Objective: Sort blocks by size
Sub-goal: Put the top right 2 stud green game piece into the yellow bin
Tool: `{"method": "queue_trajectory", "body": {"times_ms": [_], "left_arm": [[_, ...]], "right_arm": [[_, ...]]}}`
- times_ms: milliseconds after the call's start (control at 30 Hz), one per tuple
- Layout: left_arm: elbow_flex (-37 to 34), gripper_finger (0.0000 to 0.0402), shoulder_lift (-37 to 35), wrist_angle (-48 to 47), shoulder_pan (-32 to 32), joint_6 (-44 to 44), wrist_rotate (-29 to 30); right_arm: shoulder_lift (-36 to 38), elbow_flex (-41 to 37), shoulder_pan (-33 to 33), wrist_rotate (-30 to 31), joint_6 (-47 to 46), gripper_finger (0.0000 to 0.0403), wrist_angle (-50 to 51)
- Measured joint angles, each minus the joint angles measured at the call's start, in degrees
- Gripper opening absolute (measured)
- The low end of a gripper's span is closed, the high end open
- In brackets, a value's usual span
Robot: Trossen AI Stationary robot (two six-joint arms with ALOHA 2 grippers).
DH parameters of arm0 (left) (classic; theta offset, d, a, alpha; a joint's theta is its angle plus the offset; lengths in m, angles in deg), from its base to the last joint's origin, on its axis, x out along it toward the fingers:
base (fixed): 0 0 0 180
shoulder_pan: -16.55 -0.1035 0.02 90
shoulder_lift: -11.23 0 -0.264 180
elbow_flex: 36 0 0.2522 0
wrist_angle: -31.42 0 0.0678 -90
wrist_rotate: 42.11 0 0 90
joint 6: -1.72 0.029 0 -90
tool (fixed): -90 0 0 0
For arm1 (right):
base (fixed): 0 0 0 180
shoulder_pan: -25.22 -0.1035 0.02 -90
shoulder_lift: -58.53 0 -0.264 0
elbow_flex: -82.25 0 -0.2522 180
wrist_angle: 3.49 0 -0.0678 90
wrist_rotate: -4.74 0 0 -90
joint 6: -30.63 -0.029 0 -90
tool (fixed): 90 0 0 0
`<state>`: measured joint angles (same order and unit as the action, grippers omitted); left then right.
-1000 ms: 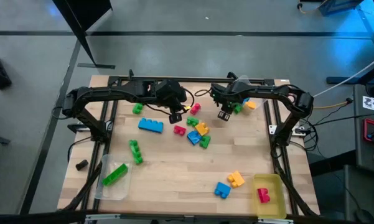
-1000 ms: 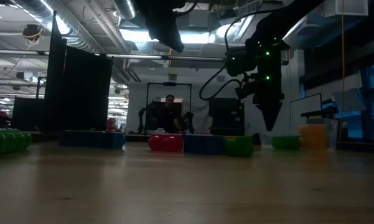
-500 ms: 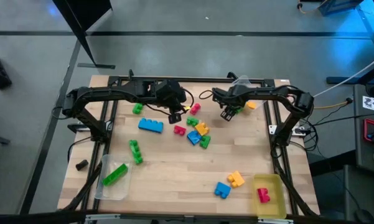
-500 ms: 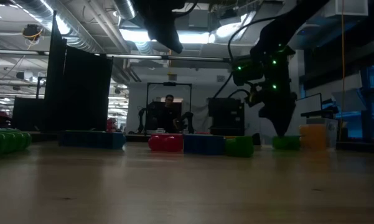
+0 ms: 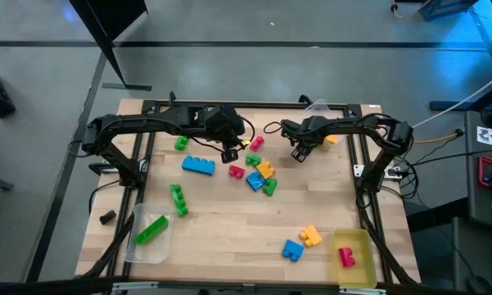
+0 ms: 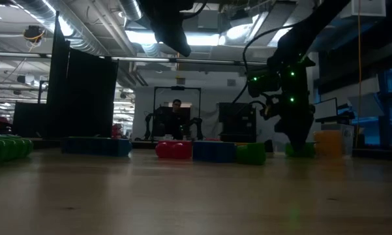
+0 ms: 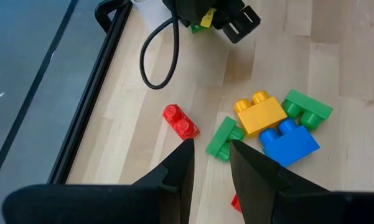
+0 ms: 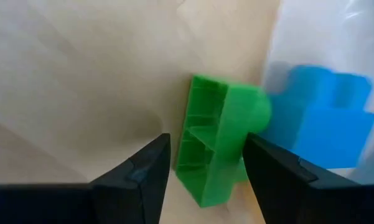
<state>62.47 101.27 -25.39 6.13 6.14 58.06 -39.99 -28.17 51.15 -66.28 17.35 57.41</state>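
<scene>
On the table (image 5: 229, 221) a clear tray (image 5: 147, 238) sat toward 7 o'clock with one long green block (image 5: 151, 229) in it, and a yellow tray (image 5: 356, 258) toward 5 o'clock held one red block (image 5: 346, 256). Another clear tray at the far edge, near 1 o'clock, showed in the right wrist view with a blue block (image 8: 327, 118) seen through its wall.

Loose blocks lay scattered — a long blue one (image 5: 198, 165), a green one (image 5: 178, 199), a small green one (image 5: 181, 143), and a blue (image 5: 292, 250) and a yellow-orange (image 5: 310, 237) pair toward 5 o'clock. At the centre sat a cluster of a red block (image 7: 180, 121), a yellow-orange block (image 7: 260, 114), a blue block (image 7: 289, 142) and two green ones (image 7: 224, 138) (image 7: 307, 109).

The right gripper (image 8: 205, 165) was low at 1 o'clock, its fingers (image 8: 140, 177) spread to either side of a green block (image 8: 218, 146) lying on its side, not clamped on it. The left gripper (image 7: 208, 165) hung above the cluster — fingers a little apart, holding nothing.
</scene>
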Motion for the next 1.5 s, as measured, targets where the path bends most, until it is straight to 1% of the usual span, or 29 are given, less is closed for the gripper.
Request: {"method": "queue_trajectory", "body": {"times_ms": [200, 400, 500, 667, 700, 833, 900, 1033, 1100, 1233, 1333, 1433, 1500], "left_arm": [[0.0, 0.0088, 0.0, 0.0, 0.0, -0.3, 0.0], [0.0, 0.0088, 0.0, 0.0, 0.0, -0.3, 0.0], [0.0, 0.0088, 0.0, 0.0, 0.0, -0.3, 0.0], [0.0, 0.0088, -1.6, 0.1, -0.2, 0.4, 0.0], [0.0, 0.0088, -2.4, 0.0, -0.3, 0.6, 0.0], [0.0, 0.0088, -7.2, -1.0, -1.1, 0.5, 0.0], [0.0, 0.0088, -10.0, -2.8, -1.6, 0.2, 0.0], [0.0, 0.0088, -15.2, -7.4, -2.3, -1.3, 0.1], [0.0, 0.0088, -17.5, -10.2, -2.4, -1.8, 0.1], [0.0, 0.0088, -21.6, -15.2, -2.4, -3.8, 1.2], [0.0, 0.0088, -24.1, -17.7, -2.4, -5.8, 2.1], [0.0, 0.0088, -26.1, -19.1, -2.4, -7.7, 2.5], [0.0, 0.0088, -27.1, -19.6, -2.3, -8.3, 2.5]], "right_arm": [[0.3, 0.2, 0.0, -7.1, 0.0, 0.0198, -0.2], [0.3, 0.1, 0.0, -8.2, 0.0, 0.0192, -0.4], [0.2, 0.1, 0.0, -8.9, 0.0, 0.0164, -0.4], [0.2, 0.1, -0.1, -9.4, 0.0, 0.0086, -0.3], [0.2, 0.1, -0.1, -9.4, 0.0, 0.0077, -0.3], [0.0, 0.8, -0.1, -9.6, 0.0, 0.0076, 0.9], [0.0, 2.2, -0.1, -9.7, 0.0, 0.0076, 2.5], [-0.4, 6.4, -0.1, -13.0, 0.0, 0.0073, 7.8], [-0.3, 9.3, -0.1, -15.5, 0.0, 0.0042, 9.4], [-0.3, 14.9, -0.7, -22.3, 0.0, 0.0007, 13.5], [-0.3, 19.4, -1.6, -24.8, 0.0, 0.0007, 17.7], [-0.2, 22.7, -2.7, -24.8, -0.2, 0.0014, 20.1], [-0.2, 24.1, -3.5, -24.6, -1.3, 0.001, 21.8]]}}
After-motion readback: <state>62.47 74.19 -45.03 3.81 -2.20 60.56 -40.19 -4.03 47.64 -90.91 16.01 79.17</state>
